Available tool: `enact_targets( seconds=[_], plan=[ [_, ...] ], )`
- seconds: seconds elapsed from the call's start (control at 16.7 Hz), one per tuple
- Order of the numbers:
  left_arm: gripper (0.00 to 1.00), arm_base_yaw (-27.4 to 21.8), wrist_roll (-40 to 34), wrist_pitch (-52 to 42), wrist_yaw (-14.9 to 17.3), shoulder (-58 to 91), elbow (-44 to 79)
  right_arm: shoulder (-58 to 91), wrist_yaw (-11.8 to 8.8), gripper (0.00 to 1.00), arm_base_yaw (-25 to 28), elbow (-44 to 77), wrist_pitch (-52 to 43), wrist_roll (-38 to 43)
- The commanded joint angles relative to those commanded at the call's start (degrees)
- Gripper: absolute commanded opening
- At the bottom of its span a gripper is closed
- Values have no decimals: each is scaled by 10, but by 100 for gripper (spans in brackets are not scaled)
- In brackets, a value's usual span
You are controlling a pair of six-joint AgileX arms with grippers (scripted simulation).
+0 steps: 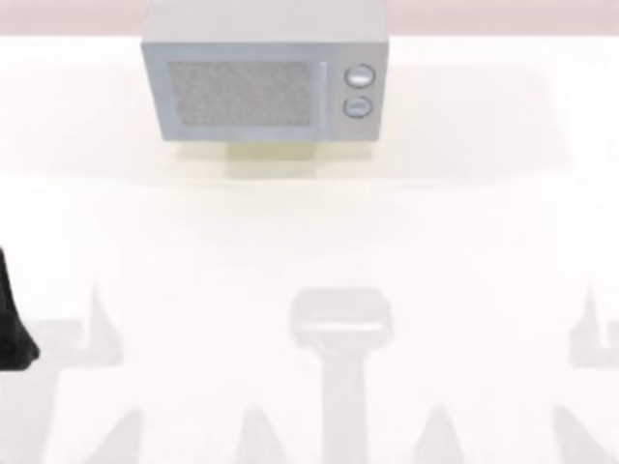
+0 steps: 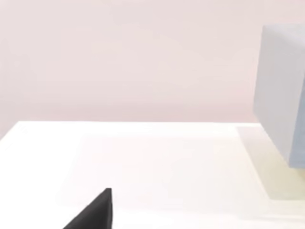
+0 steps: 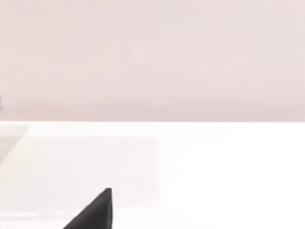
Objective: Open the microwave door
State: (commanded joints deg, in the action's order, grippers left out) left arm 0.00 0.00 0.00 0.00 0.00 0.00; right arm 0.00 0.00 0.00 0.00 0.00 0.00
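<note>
At the table's far edge the microwave door (image 1: 244, 94) sits shut; neither gripper's finger spread is visible.

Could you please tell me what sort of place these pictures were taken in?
It looks like a rendered tabletop test scene rather than a real kitchen. A lone microwave with its door shut stands on a bare white table before a plain pinkish wall. The left arm sits parked at the table's left edge.

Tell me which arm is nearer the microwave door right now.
Left, judging by the top view. The left arm shows at the table's left edge, well in front of the microwave door. The right arm is outside that view.
</note>
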Motion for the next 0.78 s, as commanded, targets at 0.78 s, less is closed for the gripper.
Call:
enact_targets(
  seconds=[0.78],
  plan=[
    [100, -87, -28, -200, -30, 258, 279, 0, 0, 100, 0, 0, 0, 0]
  ],
)
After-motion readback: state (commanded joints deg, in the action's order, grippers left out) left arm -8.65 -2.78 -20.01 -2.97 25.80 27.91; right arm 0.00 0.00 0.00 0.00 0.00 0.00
